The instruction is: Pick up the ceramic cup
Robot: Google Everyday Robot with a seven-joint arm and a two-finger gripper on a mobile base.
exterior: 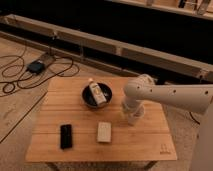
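The small white ceramic cup (134, 116) stands on the wooden table (80, 145), right of the dark bowl (88, 101). My gripper (131, 108) hangs from the white arm (172, 94) that reaches in from the right. It is directly over the cup and down at its mouth. The arm's end hides the upper part of the cup.
The dark bowl holds a tilted white bottle (96, 94). A flat whitish block (104, 132) and a black rectangular object (65, 136) lie near the table's front. Cables and a small box (36, 66) lie on the floor at left.
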